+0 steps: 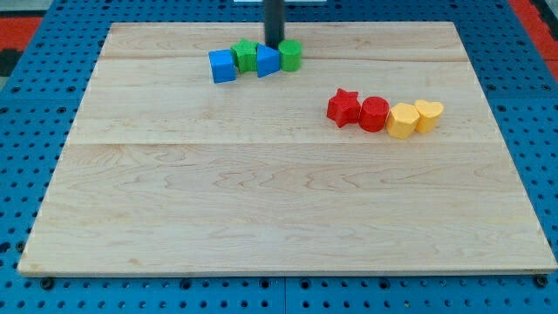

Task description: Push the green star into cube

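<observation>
The risk I see from here is crowding; the green star-shaped block [246,56] sits in a tight row at the view's top, wedged between a blue cube-like block [222,65] on the view's left and a second blue block [268,60] on the view's right, with a green rounded block [291,55] closing the row on the far right. Any shove along that row would likely carry all four together rather than the star alone; a push from the top edge could split the row and send the star off at an angle, since its points give no flat face to bear on. The star already appears to touch both blue neighbours, so I judge the task close to done, or done; more force might only knock them apart.

My tip [274,45] has no jaws to open or shut, being a plain dark rod; it holds nothing. It comes down just behind the second blue block and beside the green rounded block, its very end partly hidden by them, so I cannot tell if it touches either.

Well apart, toward the view's right, lie a red star [343,107], a red cylinder [374,114], a yellow block [402,121] and a yellow heart-like block [429,114] on the pale wooden board [261,209].
</observation>
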Tool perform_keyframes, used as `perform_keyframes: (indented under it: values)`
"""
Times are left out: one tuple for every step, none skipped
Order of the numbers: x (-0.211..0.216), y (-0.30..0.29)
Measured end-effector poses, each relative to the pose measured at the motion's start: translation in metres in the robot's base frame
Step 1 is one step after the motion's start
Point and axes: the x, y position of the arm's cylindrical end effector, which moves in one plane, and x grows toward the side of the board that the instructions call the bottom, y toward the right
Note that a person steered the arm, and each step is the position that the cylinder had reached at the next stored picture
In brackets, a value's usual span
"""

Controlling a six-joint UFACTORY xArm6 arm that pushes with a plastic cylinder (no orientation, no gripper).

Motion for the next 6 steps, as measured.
perform_keyframes:
  values:
    - [0.005,0.098]
    - [-0.003,0.058]
    - [-0.019,-0.039]
    - [0.03,-0.068]
    - [0.025,-0.088]
    - [0.053,-0.095]
